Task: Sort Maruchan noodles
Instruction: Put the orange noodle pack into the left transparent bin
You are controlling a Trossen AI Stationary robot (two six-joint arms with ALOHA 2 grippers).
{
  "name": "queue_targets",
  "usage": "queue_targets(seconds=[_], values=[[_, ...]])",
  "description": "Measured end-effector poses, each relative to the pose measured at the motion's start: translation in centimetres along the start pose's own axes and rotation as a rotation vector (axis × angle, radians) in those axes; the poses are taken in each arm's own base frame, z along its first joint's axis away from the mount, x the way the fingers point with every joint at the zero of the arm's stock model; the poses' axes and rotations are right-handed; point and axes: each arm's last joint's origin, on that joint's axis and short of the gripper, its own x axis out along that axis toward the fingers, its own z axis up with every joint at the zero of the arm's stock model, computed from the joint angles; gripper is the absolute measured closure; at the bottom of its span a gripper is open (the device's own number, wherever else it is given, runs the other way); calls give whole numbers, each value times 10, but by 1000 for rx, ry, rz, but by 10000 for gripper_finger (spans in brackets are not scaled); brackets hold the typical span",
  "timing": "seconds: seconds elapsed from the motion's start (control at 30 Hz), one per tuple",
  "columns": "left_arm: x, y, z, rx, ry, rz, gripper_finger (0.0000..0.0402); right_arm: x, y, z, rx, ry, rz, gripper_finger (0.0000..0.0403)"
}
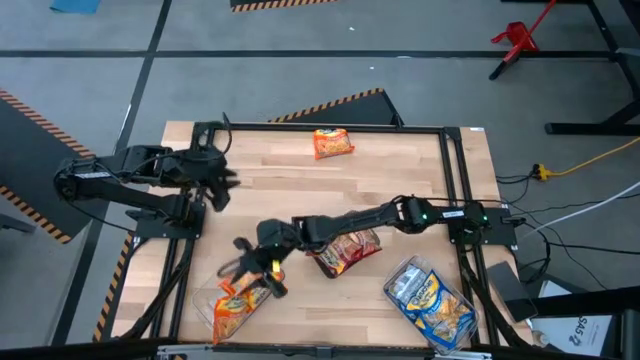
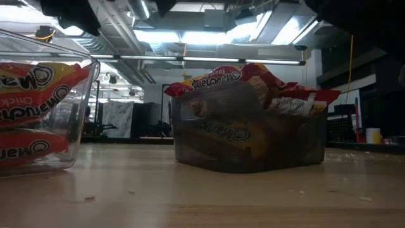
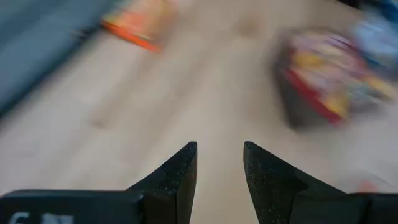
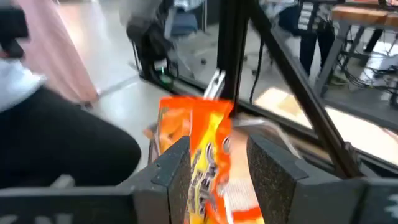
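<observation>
- Over the left tray (image 1: pixel 205 305), the right gripper (image 1: pixel 262 268) hangs, fingers parted, an orange packet (image 4: pixel 208 155) between them, loose.
- At the table's left, the left gripper (image 3: pixel 219 171) moves, fingers apart, empty.
- Another orange packet (image 1: pixel 333 143) lies at the far edge.

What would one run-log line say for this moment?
right gripper: open over orange packet at orange tray | left gripper: open, empty | loose orange packet: table's far edge
</observation>
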Motion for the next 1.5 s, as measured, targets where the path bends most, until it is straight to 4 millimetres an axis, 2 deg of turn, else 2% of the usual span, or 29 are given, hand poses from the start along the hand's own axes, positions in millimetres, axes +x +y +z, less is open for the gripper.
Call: queue_targets(seconds=[0.13,0.23,0.4,0.5,0.63,0.77,0.93,1.13,1.27,1.37,1.5], values=[[4,-19,-3,11,113,-226,296,-6,4,-4,-3,128,-7,261],[8,-38,-3,24,109,-276,330,-26,11,10,4,260,3,261],[6,-67,-3,101,69,-279,394,-80,38,47,2,535,9,261],[-4,-81,2,148,11,-253,399,-110,56,63,44,675,24,261],[-18,-95,6,186,-13,-264,400,-158,82,102,31,774,-60,261],[-14,-123,-11,190,71,-333,401,-196,97,118,57,907,-214,261],[7,-174,-48,212,263,-382,401,-243,115,147,73,908,-381,261],[9,-237,-98,201,380,-423,401,-274,128,165,74,865,-493,261],[-3,-270,-113,193,425,-419,401,-284,131,171,58,852,-549,261],[-6,-285,-121,191,463,-364,401,-285,131,171,54,854,-567,261],[0,-291,-134,197,617,-266,401,-286,131,172,52,841,-570,261]])
